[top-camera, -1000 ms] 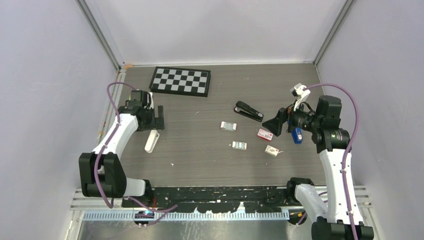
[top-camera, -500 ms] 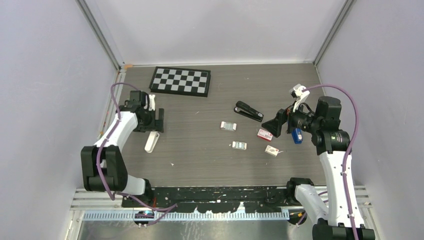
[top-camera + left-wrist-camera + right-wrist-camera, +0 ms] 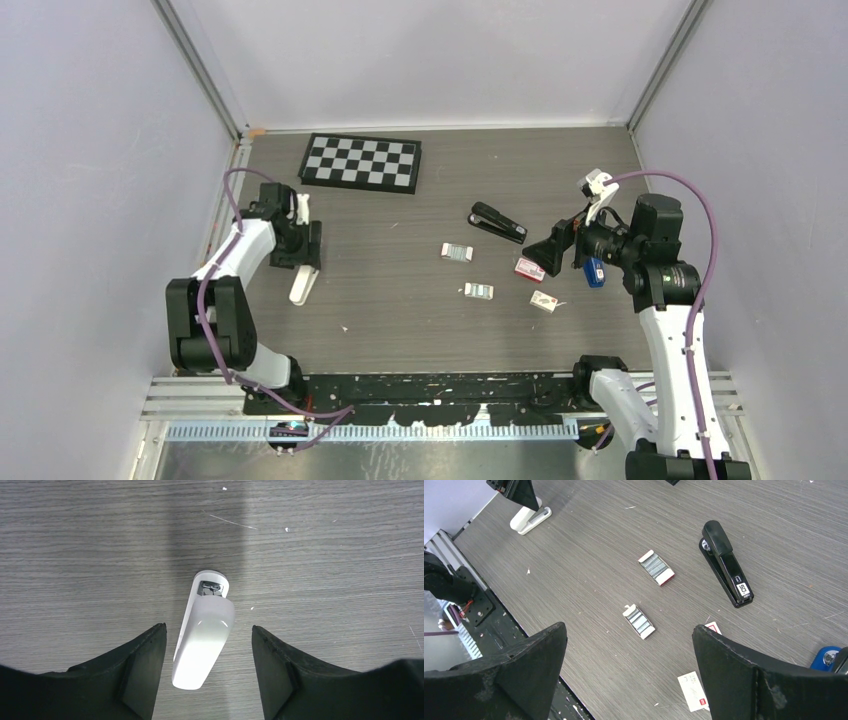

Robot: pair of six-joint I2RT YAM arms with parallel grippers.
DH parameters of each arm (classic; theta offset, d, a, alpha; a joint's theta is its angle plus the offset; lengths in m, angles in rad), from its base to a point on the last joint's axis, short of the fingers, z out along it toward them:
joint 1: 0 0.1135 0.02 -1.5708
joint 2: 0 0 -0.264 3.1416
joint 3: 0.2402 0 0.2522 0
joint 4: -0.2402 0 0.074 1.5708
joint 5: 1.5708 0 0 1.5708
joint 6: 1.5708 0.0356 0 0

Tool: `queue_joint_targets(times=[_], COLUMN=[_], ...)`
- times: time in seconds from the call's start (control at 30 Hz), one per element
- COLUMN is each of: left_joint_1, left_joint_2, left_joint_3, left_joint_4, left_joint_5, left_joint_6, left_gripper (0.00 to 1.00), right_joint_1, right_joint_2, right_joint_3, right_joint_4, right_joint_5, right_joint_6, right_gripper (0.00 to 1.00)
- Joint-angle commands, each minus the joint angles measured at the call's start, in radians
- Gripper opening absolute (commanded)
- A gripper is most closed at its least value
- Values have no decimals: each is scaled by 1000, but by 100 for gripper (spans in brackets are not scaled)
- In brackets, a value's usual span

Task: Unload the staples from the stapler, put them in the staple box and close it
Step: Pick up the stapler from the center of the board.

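Observation:
A white stapler lies shut on the table at the left. My left gripper hovers just above its far end, open; in the left wrist view the stapler lies between the fingers, untouched. Two staples strips lie mid-table, and both show in the right wrist view. A black stapler lies shut behind them. My right gripper is open and empty, raised to the right of the strips.
A red-and-white box and a whitish box lie below the right gripper. A blue stapler sits under the right wrist. A checkerboard lies at the back left. Walls close both sides.
The left arm has swung a little and its gripper has come down slightly, staying over the white stapler's far end. The right arm has hardly moved.

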Motion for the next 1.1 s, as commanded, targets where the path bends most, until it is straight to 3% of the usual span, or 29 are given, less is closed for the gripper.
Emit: queue_joint_targets(times=[0.0, 0.33, 0.5, 0.6, 0.7, 0.8, 1.07], left_joint_1=[5, 7, 7, 7, 7, 4, -85], left_joint_2=[17, 60, 61, 64, 64, 29, -272], left_joint_3=[12, 27, 26, 27, 29, 39, -36], left_joint_4=[14, 3, 7, 9, 8, 2, 74], left_joint_5=[23, 17, 17, 16, 27, 67, 258], left_joint_6=[13, 13, 13, 12, 8, -11, -138], left_gripper=[63, 55, 46, 36, 13, 0, 0], right_joint_1=[10, 13, 13, 13, 13, 13, 13], right_joint_2=[-13, -22, -25, -25, -27, -31, 7], right_joint_3=[-1, -2, -3, -2, -3, -7, -47], right_joint_4=[22, 23, 21, 18, 17, 14, 31], right_joint_5=[6, 8, 8, 8, 5, 5, -136], right_joint_6=[-13, -15, -15, -17, -21, -24, -23], right_gripper=[100, 100, 100, 100, 99, 100, 99])
